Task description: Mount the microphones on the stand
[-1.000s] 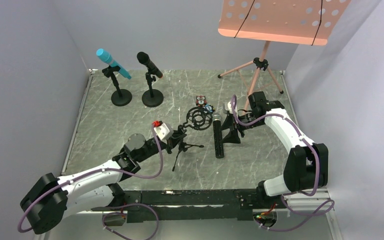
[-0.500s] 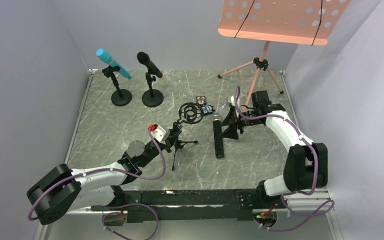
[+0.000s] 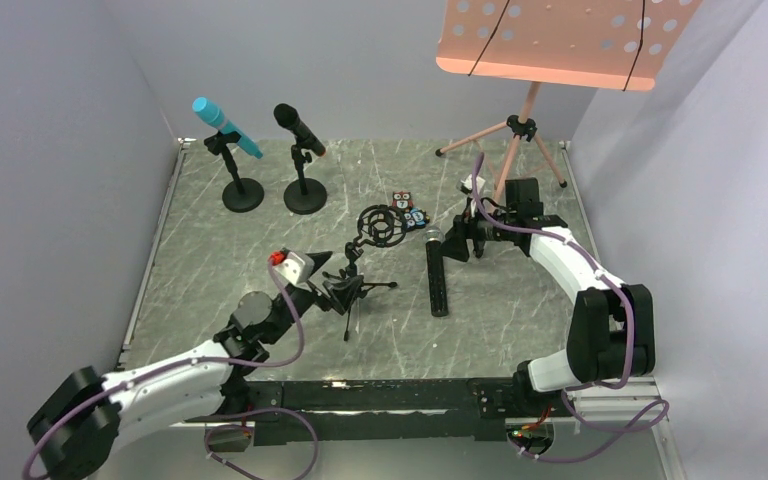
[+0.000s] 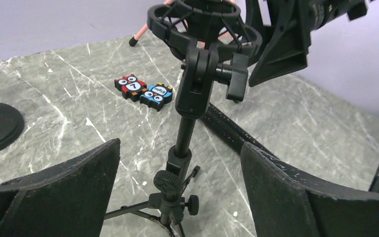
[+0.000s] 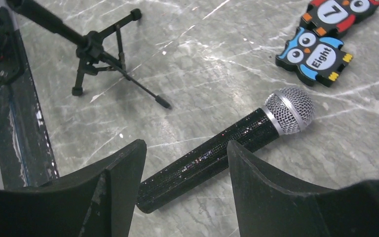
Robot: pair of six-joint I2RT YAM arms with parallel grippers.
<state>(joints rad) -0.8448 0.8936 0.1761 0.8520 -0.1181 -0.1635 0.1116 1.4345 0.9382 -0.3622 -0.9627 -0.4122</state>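
Silver-mesh microphone: laid flat near the tripod shock-mount stand, unmounted. Right gripper held wide above it, empty; left gripper spread wide about the stand's pole, untouching. Barrel best grasped mid-length, squarely.

Left gripper with jaws spread wide either side of an upright tripod stand, clear of its pole. Behind it on the grey bench: two owl tiles and a black microphone lying flat.
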